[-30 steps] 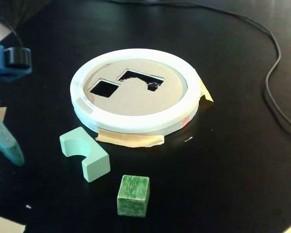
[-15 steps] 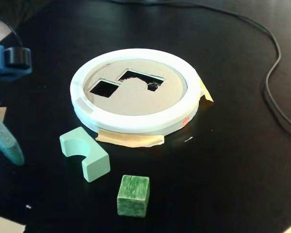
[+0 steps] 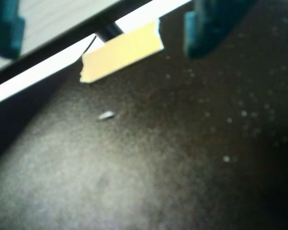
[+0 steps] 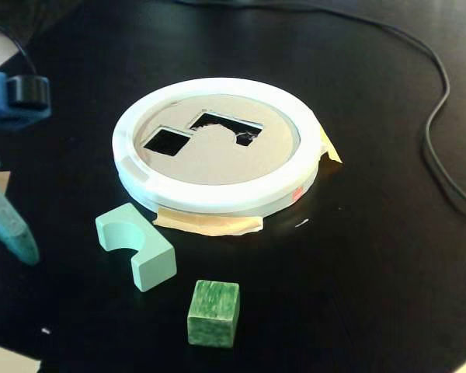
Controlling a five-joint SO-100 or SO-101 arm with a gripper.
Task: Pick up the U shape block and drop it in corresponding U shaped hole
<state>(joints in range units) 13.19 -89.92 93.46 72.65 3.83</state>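
Filling almost the whole fixed view, a black tabletop (image 4: pixel 373 295) holds a round tan board with a thick white rim (image 4: pixel 217 198), taped down slightly above centre. Two dark cutouts pierce the board: the U shaped hole (image 4: pixel 221 124) and, to its left, a smaller square hole (image 4: pixel 167 141). A black cable (image 4: pixel 439 116) curves down the right side.

At the far left edge, the teal gripper (image 4: pixel 12 233) reaches down toward the table. The wrist view shows its two fingers (image 3: pixel 209 26) spread wide apart, open and holding nothing, with only bare table and a strip of tan tape (image 3: pixel 122 50) between them.

The U shape block (image 4: pixel 137 246), pale mint, lies on the table at lower left, just right of the gripper and below the board, untouched. Its long axis runs diagonally from upper left to lower right, notch facing lower left. A darker green cube (image 4: pixel 213 312) sits near its lower right.
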